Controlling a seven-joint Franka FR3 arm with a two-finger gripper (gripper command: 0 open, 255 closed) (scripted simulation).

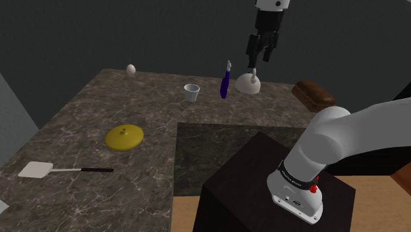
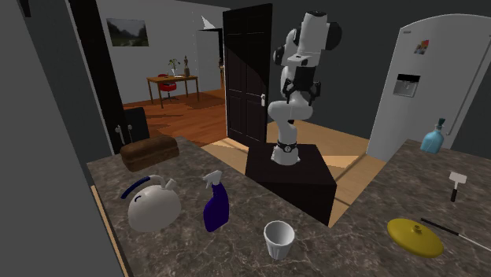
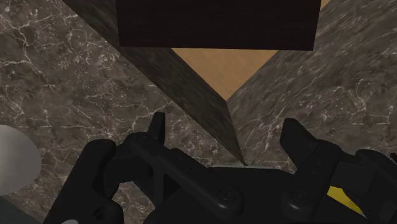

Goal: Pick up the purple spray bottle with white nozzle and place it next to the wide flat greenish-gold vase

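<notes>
Jaws hang parted high over the counter (image 1: 99, 118), well short of the kettle (image 1: 249, 84).

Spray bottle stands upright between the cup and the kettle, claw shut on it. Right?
No: the claw is open, hanging in the air clear of the spray bottle, per the shoulder view. The bottle does stand upright between cup and kettle.

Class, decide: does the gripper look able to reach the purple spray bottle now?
Probably yes: the open gripper hangs high and free, and the spray bottle stands upright, apart from the white kettle and cup.
</notes>
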